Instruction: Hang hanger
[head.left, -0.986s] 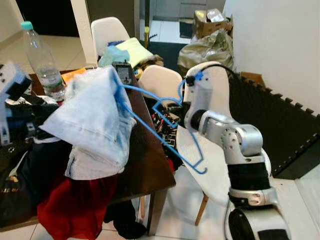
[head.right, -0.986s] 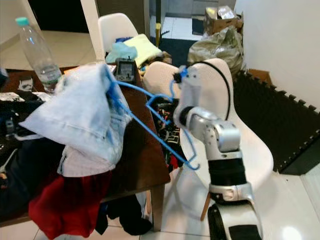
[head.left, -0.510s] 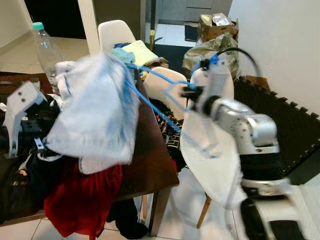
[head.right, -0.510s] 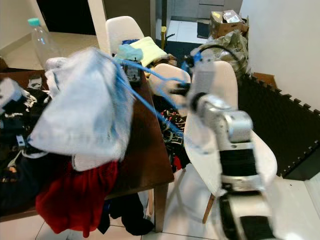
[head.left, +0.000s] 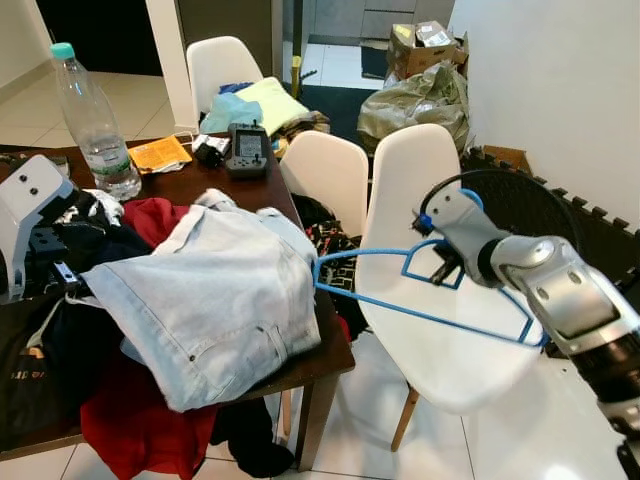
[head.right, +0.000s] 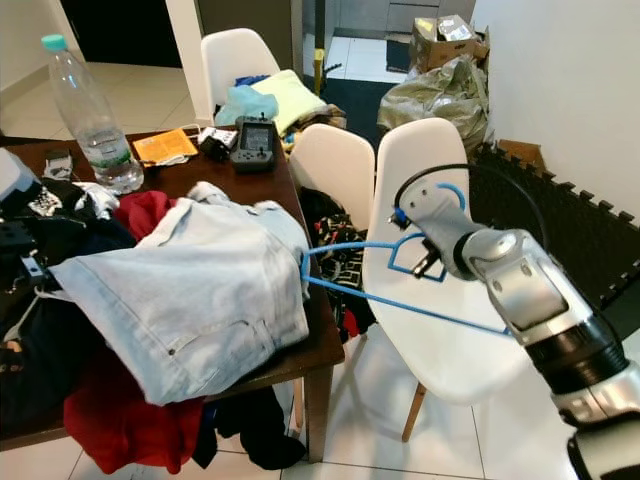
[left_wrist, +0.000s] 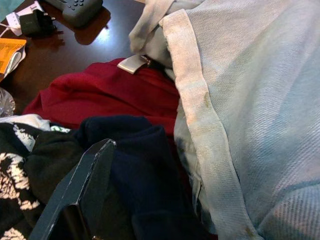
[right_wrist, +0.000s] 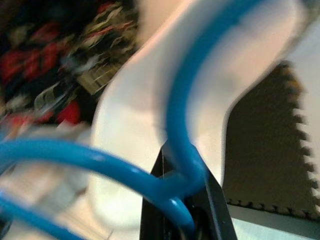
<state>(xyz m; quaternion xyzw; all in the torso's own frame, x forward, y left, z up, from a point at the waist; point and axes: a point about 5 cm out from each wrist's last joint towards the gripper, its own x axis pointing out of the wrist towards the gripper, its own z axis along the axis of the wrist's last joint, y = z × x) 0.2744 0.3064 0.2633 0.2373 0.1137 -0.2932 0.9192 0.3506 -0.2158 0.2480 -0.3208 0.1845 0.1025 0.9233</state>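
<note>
**Jeans laid down, hanger not yet clear**

Eye views: the jeans (head.left: 215, 300), on the hanger a second ago, now lie on the surface's right edge. The blue hanger (head.left: 420, 290), its left end still at the jeans, is level over the white chair (head.left: 440, 330), held by the right gripper (head.left: 447, 268).

Left wrist: the left gripper's finger (left_wrist: 75, 192) sits over dark clothes; grip unclear.

Right wrist: fingers clamp the hanger's neck. Hanging not yet done.

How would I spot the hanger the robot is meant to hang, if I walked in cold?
Start at the dark wooden table heaped with clothes, then look to its right, over the big white chair. There the right gripper holds a thin bright blue hanger, one end against pale jeans. It's the only blue wire triangle around.
</note>
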